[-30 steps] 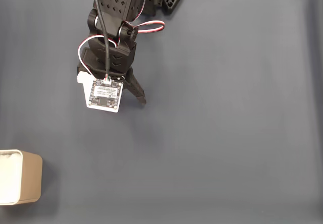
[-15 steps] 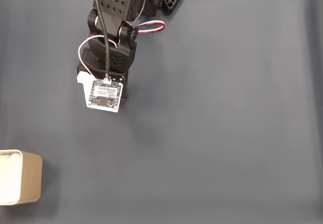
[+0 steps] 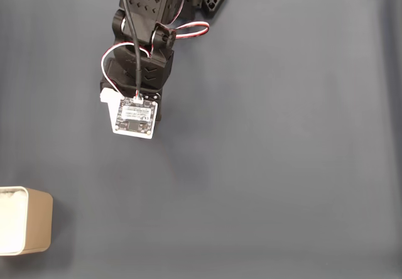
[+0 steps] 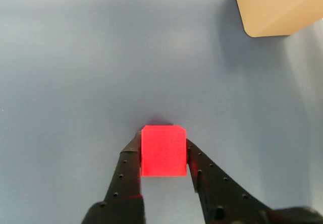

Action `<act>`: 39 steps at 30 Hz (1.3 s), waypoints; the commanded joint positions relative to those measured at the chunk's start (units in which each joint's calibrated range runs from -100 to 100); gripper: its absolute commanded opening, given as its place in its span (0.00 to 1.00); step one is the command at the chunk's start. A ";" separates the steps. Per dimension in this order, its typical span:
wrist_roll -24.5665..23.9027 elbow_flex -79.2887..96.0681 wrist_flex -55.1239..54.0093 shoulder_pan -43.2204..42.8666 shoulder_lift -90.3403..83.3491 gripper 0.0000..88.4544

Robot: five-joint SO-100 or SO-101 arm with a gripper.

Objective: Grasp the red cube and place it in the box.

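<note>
Item: cube [image 4: 162, 150], red, plain-faced. It is sitting between the two black fingers of the gripper [image 4: 162, 156] in the wrist view, both fingers pressing against its side faces, so the gripper is closed on the cube. A small dark shadow is showing at the cube's far edge on the mat [image 4: 75, 57]; whether the cube is resting on the mat or already lifted cannot be told.

Item: box [image 3: 25, 221], tan with a white lining. In the fixed view it is sitting at the lower left edge, well apart from the arm [image 3: 141, 46], which is standing at the top. In the wrist view a tan corner of the box [image 4: 277, 7] is showing at the upper right.

Risks, as judged: the fingers are holding the cube along most of its side faces, but a quick swing could be letting it pivot or slip out. The box is partly cut off by the frame edge, so a release near its rim could be dropping the cube outside.

Markings: a white circuit board [image 3: 134, 117] on the wrist is carrying small print, too small to read. No brands or labels are showing elsewhere.
</note>
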 commanded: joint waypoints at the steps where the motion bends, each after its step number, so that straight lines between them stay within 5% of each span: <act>1: -0.39 -1.40 1.71 -0.77 -3.38 0.00; 18: -3.37 -31.33 31.30 0.37 -8.41 0.00; 39: -5.96 -77.13 34.09 9.03 18.54 0.00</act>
